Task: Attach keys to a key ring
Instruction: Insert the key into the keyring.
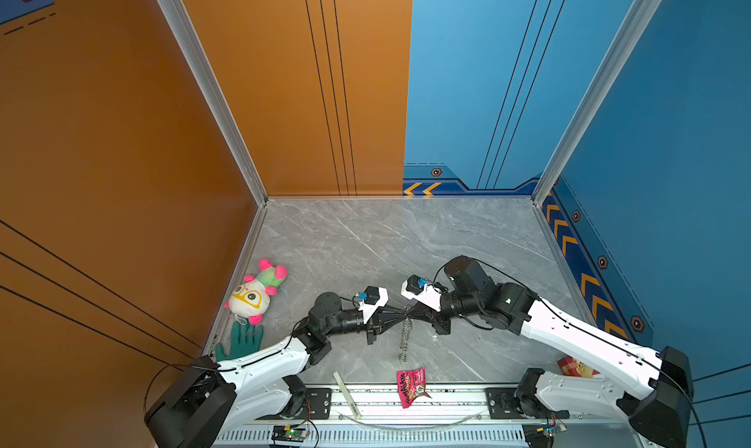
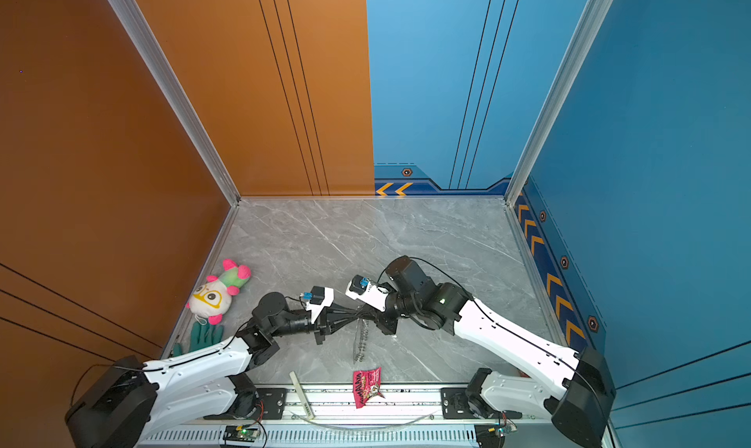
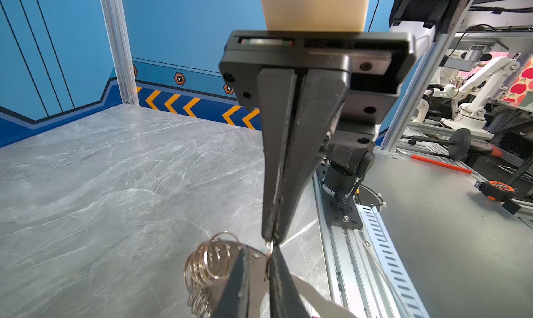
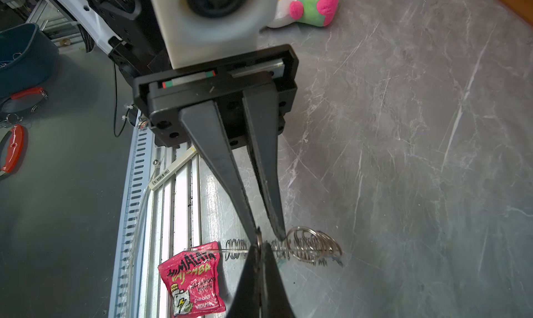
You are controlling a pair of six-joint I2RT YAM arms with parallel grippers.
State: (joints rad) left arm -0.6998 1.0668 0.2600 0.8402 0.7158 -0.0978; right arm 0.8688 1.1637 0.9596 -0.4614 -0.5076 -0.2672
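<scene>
The table (image 1: 365, 242) is grey marble-look stone, smooth, with a soft sheen and pale veins. The key ring (image 3: 209, 263) is bright polished metal, its thin wire loops catching the light, on a smooth pale band whose material I cannot tell. The left gripper (image 4: 268, 235) and right gripper (image 3: 271, 240) have matt black plastic fingers, scuffed pale along the inner edges. At the table's front edge a pink packet (image 4: 191, 282) is glossy, crinkled film. By the left edge the plush toy (image 1: 254, 291) is fuzzy cloth. The corner post (image 1: 203, 80) is brushed metal.

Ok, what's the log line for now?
left gripper: slightly open at key ring | right gripper: shut on key ring | grippers tip to tip
</scene>
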